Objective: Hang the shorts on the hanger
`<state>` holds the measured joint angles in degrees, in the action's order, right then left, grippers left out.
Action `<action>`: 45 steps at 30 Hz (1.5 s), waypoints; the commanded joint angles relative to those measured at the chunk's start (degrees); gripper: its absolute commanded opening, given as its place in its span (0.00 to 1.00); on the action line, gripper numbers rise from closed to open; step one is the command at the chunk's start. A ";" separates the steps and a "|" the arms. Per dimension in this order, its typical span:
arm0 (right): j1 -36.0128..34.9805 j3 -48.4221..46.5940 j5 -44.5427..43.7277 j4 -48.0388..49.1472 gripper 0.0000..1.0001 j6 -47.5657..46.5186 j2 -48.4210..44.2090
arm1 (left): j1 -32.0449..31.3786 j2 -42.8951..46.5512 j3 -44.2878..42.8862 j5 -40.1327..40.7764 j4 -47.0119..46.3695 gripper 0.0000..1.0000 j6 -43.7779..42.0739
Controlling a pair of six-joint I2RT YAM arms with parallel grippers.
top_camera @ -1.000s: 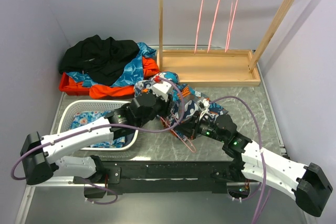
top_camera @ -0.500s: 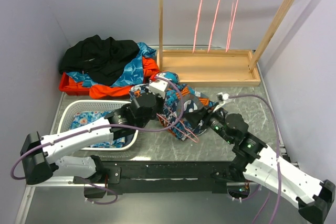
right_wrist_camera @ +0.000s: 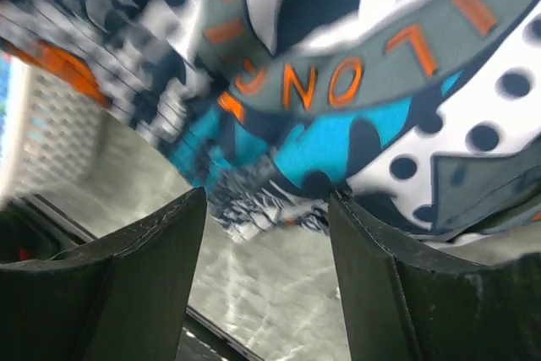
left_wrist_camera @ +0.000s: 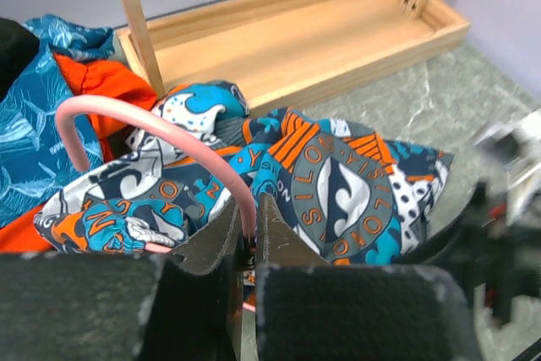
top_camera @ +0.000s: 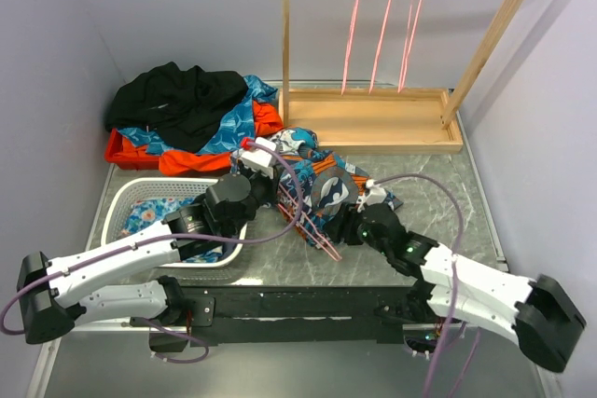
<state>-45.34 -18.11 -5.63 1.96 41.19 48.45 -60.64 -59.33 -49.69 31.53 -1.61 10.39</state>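
The shorts [top_camera: 328, 185], printed in teal, orange, white and navy, lie bunched on the grey table in front of the wooden rack. A pink wire hanger [top_camera: 310, 227] lies slanted across their near-left side. My left gripper [top_camera: 276, 191] is shut on the hanger's neck [left_wrist_camera: 246, 217], and the pink hook [left_wrist_camera: 127, 112] curves up to the left over the shorts [left_wrist_camera: 338, 183]. My right gripper [top_camera: 338, 226] sits low at the shorts' near edge. It [right_wrist_camera: 266, 209] stands open, with the printed cloth [right_wrist_camera: 380, 57] just beyond the fingertips and only bare table between the fingers.
A white basket [top_camera: 131, 195] holding blue cloth stands at the left. A pile with a black garment [top_camera: 182, 100] lies at the back left. The wooden rack [top_camera: 373, 123] stands behind the shorts with pink hangers [top_camera: 378, 34] hanging from its bar. Walls close in on both sides.
My right gripper has opened, let go of the cloth and dropped toward the shorts' near edge. My left gripper closed on the hanger and drew back to the left with it.
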 commanded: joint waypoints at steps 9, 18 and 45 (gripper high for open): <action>-9.06 -4.04 -6.32 7.80 0.73 0.03 13.33 | -0.27 -0.70 -1.90 2.75 -3.41 0.01 2.09; -12.23 -10.10 -12.91 1.74 0.73 -0.23 21.60 | -0.27 -0.70 -2.43 4.68 -2.88 0.01 2.00; -13.90 -13.71 -17.57 -8.45 0.24 -0.14 21.88 | -0.27 -2.81 -1.91 9.68 -4.89 0.01 1.82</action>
<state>-59.66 -30.13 -19.09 -3.09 38.96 75.37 -60.73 -61.73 -49.95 36.42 -1.98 12.80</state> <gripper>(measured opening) 0.284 0.080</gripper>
